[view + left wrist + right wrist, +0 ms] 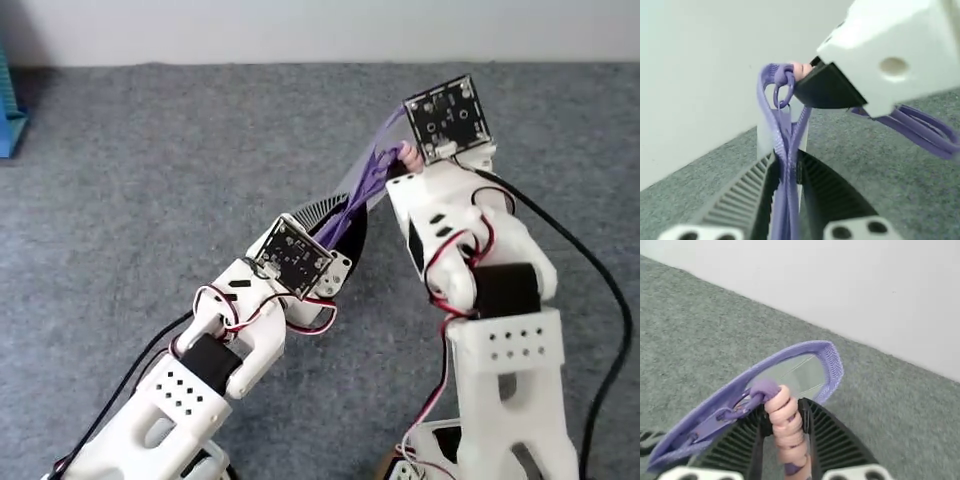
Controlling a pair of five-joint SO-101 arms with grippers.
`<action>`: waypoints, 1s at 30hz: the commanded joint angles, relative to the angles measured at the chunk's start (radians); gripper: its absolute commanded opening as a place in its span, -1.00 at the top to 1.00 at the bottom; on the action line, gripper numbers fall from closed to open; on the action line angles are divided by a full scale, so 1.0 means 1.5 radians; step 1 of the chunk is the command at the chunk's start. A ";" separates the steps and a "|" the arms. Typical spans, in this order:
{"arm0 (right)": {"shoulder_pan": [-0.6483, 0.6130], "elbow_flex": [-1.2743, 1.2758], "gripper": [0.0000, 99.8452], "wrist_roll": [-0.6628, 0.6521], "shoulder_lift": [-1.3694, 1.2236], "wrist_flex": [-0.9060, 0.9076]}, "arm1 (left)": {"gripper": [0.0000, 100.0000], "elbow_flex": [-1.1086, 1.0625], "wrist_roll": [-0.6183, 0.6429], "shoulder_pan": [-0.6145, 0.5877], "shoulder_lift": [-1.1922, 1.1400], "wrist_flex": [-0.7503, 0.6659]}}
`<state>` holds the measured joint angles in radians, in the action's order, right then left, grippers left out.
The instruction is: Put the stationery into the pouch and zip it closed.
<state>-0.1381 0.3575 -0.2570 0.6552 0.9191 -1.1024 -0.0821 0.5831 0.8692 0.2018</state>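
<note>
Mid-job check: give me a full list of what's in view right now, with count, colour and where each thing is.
pouch: one, purple with a clear panel, held up off the table between the two grippers
coiled cord: one, pink, joined to the pouch's end by a purple ring, clamped in the right gripper
blue object: one, blue, at the table's far left edge, cut off by the frame
table: one, grey carpet-like surface, under both arms
wall: one, white, behind the table
left gripper: one, black ribbed jaws on a white arm, shut on the pouch's edge
right gripper: one, black ribbed jaws on a white arm, shut on the coiled cord
</note>
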 commanded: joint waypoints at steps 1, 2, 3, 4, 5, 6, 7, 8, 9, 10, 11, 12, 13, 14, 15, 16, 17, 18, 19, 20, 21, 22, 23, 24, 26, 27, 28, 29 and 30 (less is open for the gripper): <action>0.054 -0.042 0.99 -0.004 -0.033 -0.069 | 0.98 0.003 -0.004 -0.006 0.036 0.040; 0.059 -0.043 0.99 -0.004 -0.042 -0.080 | 0.98 0.003 -0.004 -0.005 0.047 0.051; 0.063 -0.043 0.99 -0.004 -0.053 -0.091 | 0.98 0.003 -0.004 -0.003 0.060 0.064; 0.066 -0.043 0.99 -0.004 -0.059 -0.099 | 0.98 0.003 -0.004 -0.003 0.072 0.078; 0.066 -0.043 0.99 -0.004 -0.062 -0.101 | 0.98 0.003 -0.004 -0.002 0.082 0.088; 0.063 -0.043 0.99 -0.004 -0.065 -0.100 | 0.98 0.002 -0.004 -0.004 0.088 0.094; 0.061 -0.044 0.99 -0.004 -0.065 -0.099 | 0.98 0.001 -0.004 -0.006 0.094 0.097; 0.060 -0.052 0.99 -0.004 -0.064 -0.099 | 0.98 -0.005 -0.004 -0.007 0.099 0.097; 0.060 -0.060 0.99 -0.004 -0.064 -0.099 | 0.98 -0.012 -0.004 -0.007 0.103 0.095; 0.060 -0.070 0.99 -0.004 -0.068 -0.099 | 0.98 -0.016 -0.004 -0.007 0.105 0.095; 0.060 -0.075 0.99 -0.004 -0.070 -0.099 | 0.98 -0.019 -0.004 -0.006 0.109 0.095; 0.065 -0.078 0.99 -0.005 -0.074 -0.099 | 0.98 -0.019 -0.004 -0.005 0.114 0.096; 0.069 -0.078 0.99 -0.013 -0.084 -0.103 | 0.98 -0.019 -0.004 -0.005 0.119 0.096; 0.077 -0.080 0.99 -0.028 -0.098 -0.105 | 0.98 -0.019 -0.004 -0.004 0.125 0.096; 0.086 -0.082 0.99 -0.037 -0.114 -0.112 | 0.98 -0.019 -0.004 -0.004 0.132 0.097; 0.096 -0.082 0.99 -0.041 -0.132 -0.132 | 0.98 -0.019 -0.004 -0.004 0.140 0.097; 0.105 -0.087 0.99 -0.041 -0.152 -0.154 | 0.98 -0.020 -0.004 -0.004 0.148 0.106; 0.113 -0.097 0.99 -0.041 -0.172 -0.173 | 0.98 -0.020 -0.004 -0.003 0.155 0.123; 0.119 -0.113 0.99 -0.042 -0.195 -0.187 | 0.98 -0.020 -0.004 -0.002 0.164 0.140; 0.123 -0.134 0.99 -0.042 -0.218 -0.193 | 0.98 -0.020 -0.004 -0.002 0.172 0.157; 0.125 -0.159 0.99 -0.042 -0.242 -0.194 | 0.98 -0.020 -0.004 -0.002 0.179 0.174; 0.131 -0.185 0.99 -0.042 -0.267 -0.194 | 0.98 -0.020 -0.004 -0.003 0.186 0.189; 0.137 -0.213 0.99 -0.042 -0.293 -0.194 | 0.98 -0.021 -0.004 -0.005 0.195 0.200; 0.143 -0.241 0.99 -0.042 -0.320 -0.194 | 0.98 -0.025 -0.004 -0.005 0.206 0.208; 0.155 -0.293 0.99 -0.042 -0.372 -0.193 | 0.98 -0.041 -0.004 -0.005 0.230 0.209; 0.160 -0.317 0.99 -0.042 -0.396 -0.193 | 0.98 -0.052 -0.004 -0.005 0.244 0.209; 0.165 -0.339 0.99 -0.042 -0.417 -0.192 | 0.98 -0.063 -0.004 -0.004 0.259 0.209; 0.167 -0.356 0.99 -0.042 -0.434 -0.190 | 0.98 -0.073 -0.004 -0.004 0.272 0.209; 0.166 -0.373 0.99 -0.042 -0.444 -0.177 | 0.98 -0.083 -0.004 -0.004 0.285 0.209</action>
<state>0.1028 -0.0829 -0.3138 0.0215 0.6536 -1.2190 -0.0806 0.5800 1.2283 0.5117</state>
